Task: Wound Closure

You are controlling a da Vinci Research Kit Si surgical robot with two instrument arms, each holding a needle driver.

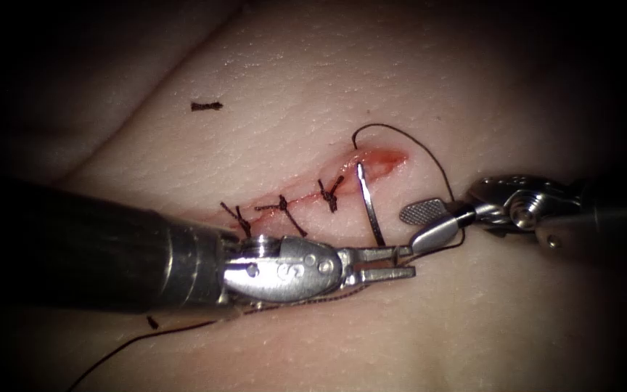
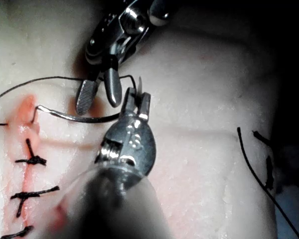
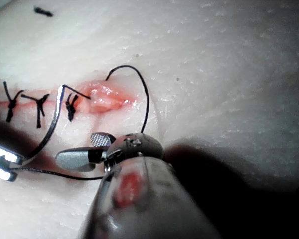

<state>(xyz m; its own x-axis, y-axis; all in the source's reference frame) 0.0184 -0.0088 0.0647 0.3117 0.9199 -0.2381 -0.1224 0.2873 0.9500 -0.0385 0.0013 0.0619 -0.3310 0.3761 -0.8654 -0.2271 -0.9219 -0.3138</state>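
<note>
- The surface here is the pale, pinkish slab of pork-belly tissue (image 1: 313, 87), lightly wrinkled skin with dark surroundings past its edges.
- The reddish open cut (image 1: 382, 161) runs diagonally across the middle of the tissue; its upper right end gapes with a bit of red fluid (image 3: 107, 97) in it, while three dark knotted stitches (image 1: 283, 207) close the lower left stretch.
- The curved steel needle (image 1: 370, 203) stands just right of the last stitch. One end sits at the cut's lower lip, but I can't tell if the tip is actually in the tissue or just resting on it.
- The left gripper (image 1: 386, 263) comes in from the lower left and is clamped on the needle's lower end, jaws nearly closed.
- The right gripper (image 1: 429, 221) comes in from the right with jaws spread, holding nothing, just beside the needle and right up against the left tool's tip.
- The thin dark thread (image 1: 408, 141) loops up from the skin at the cut's upper edge, arcs round to the right and drops past the right tool; another run trails under the left shaft toward the tissue's lower left edge.
- A short cut end of thread (image 1: 206, 106) lies on its own toward the upper left, well apart from the cut.
- Open skin is roomy above and below the cut.
</note>
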